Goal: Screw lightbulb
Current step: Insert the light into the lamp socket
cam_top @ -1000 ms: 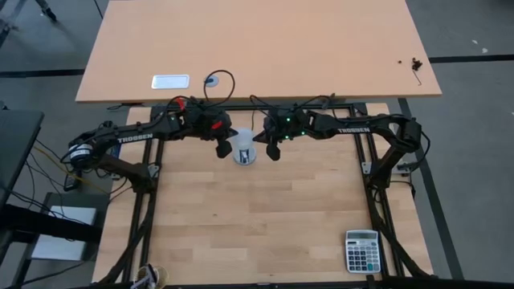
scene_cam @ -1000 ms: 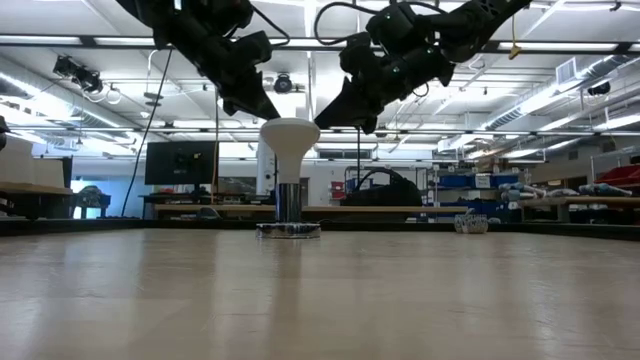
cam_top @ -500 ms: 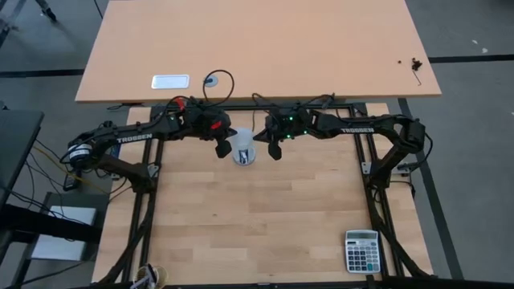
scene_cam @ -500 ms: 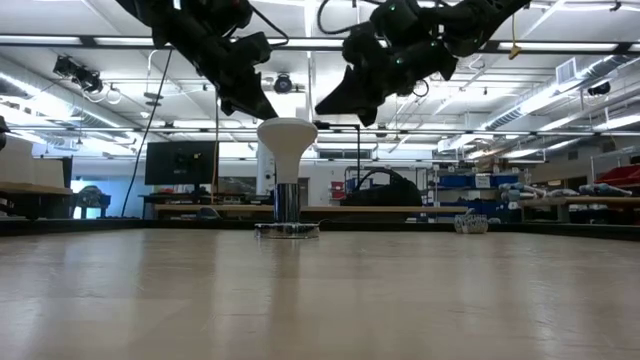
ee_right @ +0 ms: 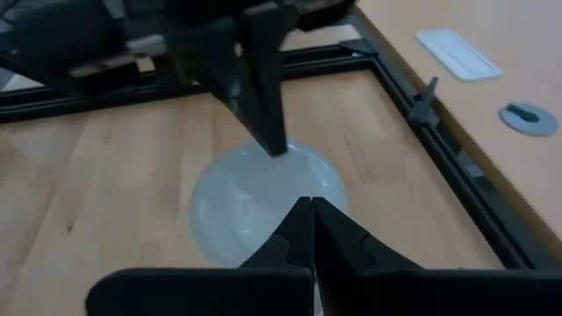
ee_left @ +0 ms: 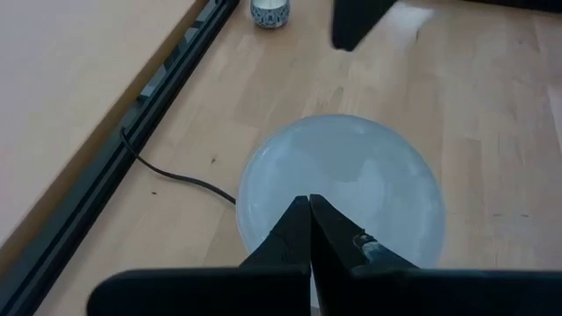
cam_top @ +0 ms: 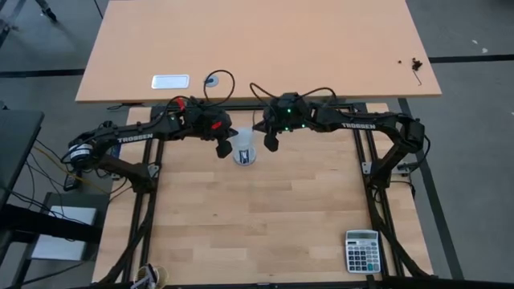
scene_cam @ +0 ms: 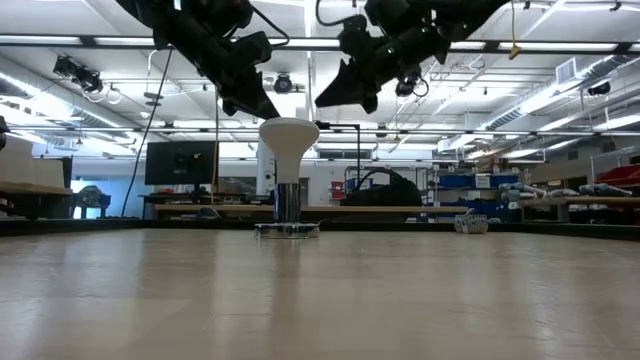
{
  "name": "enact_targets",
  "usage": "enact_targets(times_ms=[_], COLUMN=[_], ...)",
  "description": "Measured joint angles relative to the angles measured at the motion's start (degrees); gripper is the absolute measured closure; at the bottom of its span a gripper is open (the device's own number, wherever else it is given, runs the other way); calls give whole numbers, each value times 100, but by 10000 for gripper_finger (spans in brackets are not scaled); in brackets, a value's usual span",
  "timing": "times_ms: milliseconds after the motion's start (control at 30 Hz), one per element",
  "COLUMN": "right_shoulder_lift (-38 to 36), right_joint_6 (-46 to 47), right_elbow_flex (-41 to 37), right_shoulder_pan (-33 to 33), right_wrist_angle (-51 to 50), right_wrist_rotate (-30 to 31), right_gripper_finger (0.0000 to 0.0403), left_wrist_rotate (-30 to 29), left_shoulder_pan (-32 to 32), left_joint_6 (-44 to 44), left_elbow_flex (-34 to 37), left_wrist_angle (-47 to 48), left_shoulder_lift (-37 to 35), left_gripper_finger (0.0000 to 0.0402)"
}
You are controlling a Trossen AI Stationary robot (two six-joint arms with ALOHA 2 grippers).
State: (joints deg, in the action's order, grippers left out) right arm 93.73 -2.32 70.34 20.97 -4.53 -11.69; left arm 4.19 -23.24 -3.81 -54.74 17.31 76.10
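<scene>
So here's the setup, going from the left side across: the left pincer (cam_top: 220, 150) hangs with its fingers pressed tight together, gripping nothing, and its tip sits right at the near rim of the lightbulb (cam_top: 245, 147), just a bit above the dome's edge in the low view. From that pincer the lightbulb lies just beside and slightly below, toward the middle of the table (cam_top: 265, 217). The bulb itself stands upright, wide white head on top and narrow neck pointing straight down into the little socket base (scene_cam: 288, 229), so its long axis is vertical, which is what any twisting move would have to turn around. In the left wrist view the closed fingers (ee_left: 303, 233) point down onto the pale dome, so that arm is pretty much lined up over it. Carrying on to the right, the right pincer (cam_top: 271, 144) is also pinched shut and empty, and it sits higher up and off to the other side of the bulb, clearly apart from it in the low view. My guess: the left arm is the nearer one, but either pincer would need to spread its fingers before it could wrap the head and spin it.
</scene>
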Motion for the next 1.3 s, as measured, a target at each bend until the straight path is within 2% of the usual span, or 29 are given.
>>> enact_targets(times_ms=[133,733,1133,1300], right_shoulder_lift=[-4,363,376,298], right_joint_6=[-3,26,-51,-66], right_elbow_flex=[15,-28,-28,92], right_shoulder_pan=[15,-82,-300,-258], right_wrist_angle=[-324,-340,-347,-364], right_wrist_rotate=[-222,-173,-756,-597], right_gripper_finger=[395,395,396,392], left_wrist_rotate=[2,37,-113,-130], left_shoulder_pan=[0,2,4,3], left_joint_6=[-2,24,5,-6], left_elbow_flex=[0,0,2,9], left_wrist_angle=[-25,27,-77,-290], left_shoulder_lift=[4,-3,9,12], left_gripper_finger=[402,402,402,402])
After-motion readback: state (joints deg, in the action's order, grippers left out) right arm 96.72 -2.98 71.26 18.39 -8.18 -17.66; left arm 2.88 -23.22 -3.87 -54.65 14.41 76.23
